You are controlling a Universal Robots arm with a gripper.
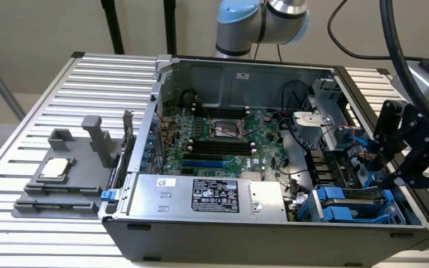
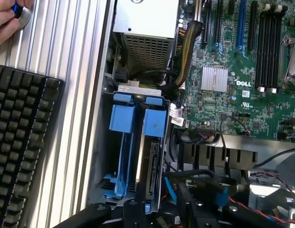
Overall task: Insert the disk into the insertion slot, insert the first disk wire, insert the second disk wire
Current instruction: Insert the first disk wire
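The claw (image 1: 390, 167) hangs at the right side of the exterior view, just over the right wall of the open computer case (image 1: 274, 234). Its black fingers (image 1: 403, 177) stand partly open, and I can see nothing held between them. In the wrist view the claw (image 2: 185, 214) is just past the end of the slot (image 2: 103, 142), with black wires (image 2: 200, 173) bunched under it.

The slot (image 1: 399, 209) is a grey metal cage in the lower right corner of the case. The disk (image 2: 151, 161) sits inside it. You can see the disk's blue frame and its dark side going down into the cage. Another blue frame (image 2: 122, 118) sits in the slot just beside it.

Next to the slot, along the bottom of the exterior view, lies a silver power box (image 1: 207, 195) with a black label. Above that, in the middle of the case, is the green board (image 1: 222, 134). It has a small silver block with fins (image 2: 214, 78) on it.

The case stands on a desk (image 1: 36, 111) made of silver slats. At the lower left of the exterior view a grey plastic stand (image 1: 65, 190) with tall posts rests on the desk. The arm (image 1: 263, 22) shows at the top of the exterior view, behind the case.

In the wrist view a black keyboard (image 2: 21, 142) lies on the desk beside the case. A person's hand (image 2: 7, 16) rests on the desk past the keyboard, with something small and blue in its fingers.
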